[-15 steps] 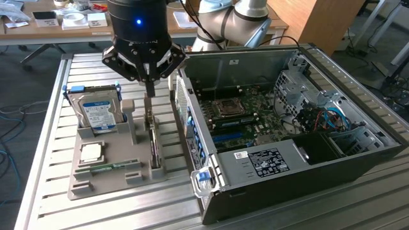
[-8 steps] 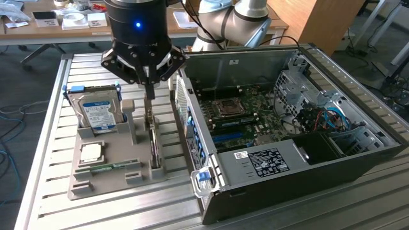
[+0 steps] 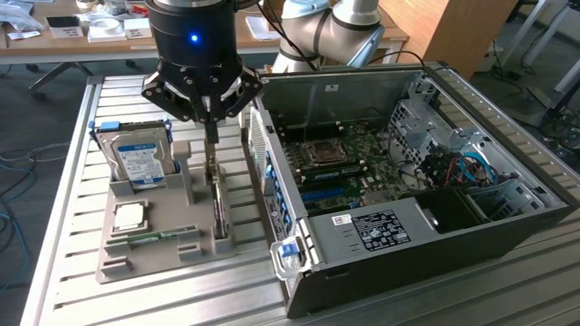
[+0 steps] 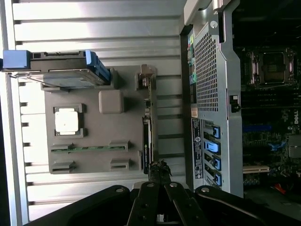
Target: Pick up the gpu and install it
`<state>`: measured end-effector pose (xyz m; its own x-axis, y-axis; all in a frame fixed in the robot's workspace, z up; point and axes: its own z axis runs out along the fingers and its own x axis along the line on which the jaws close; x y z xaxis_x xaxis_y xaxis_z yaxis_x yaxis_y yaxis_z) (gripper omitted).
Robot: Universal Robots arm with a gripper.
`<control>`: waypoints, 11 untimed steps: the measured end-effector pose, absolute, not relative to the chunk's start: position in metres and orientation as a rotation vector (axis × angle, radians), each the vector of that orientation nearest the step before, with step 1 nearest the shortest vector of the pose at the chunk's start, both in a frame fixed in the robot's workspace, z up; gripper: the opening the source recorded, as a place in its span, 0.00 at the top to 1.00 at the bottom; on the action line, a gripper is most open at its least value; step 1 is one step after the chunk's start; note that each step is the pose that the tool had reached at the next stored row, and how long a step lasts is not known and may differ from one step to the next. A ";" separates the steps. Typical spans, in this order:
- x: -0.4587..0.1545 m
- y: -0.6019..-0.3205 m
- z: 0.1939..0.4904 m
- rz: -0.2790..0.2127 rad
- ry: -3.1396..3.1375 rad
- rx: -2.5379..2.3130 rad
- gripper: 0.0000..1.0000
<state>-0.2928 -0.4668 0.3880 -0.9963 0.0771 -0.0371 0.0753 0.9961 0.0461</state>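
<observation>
Beside open case point(image 3: 408, 265), jaws shut empty above gpu point(image 3: 219, 204) upright in tray point(image 3: 145, 263); hard drive point(image 3: 140, 159) near.

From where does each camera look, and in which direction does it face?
Exterior view: off the arm, raised, looking down at the tray and the open computer case; the arm's wrist and shut pincer show.
Wrist view: on the wrist, facing down past the pincer onto the tray and the case's rear.
Both share the pincer, gpu, hard drive, tray and case.
</observation>
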 end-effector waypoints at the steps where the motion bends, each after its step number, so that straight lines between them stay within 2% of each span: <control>1: -0.293 -0.467 0.388 0.069 3.100 0.118 0.89; 11: -0.294 -0.467 0.388 0.069 3.100 0.118 0.89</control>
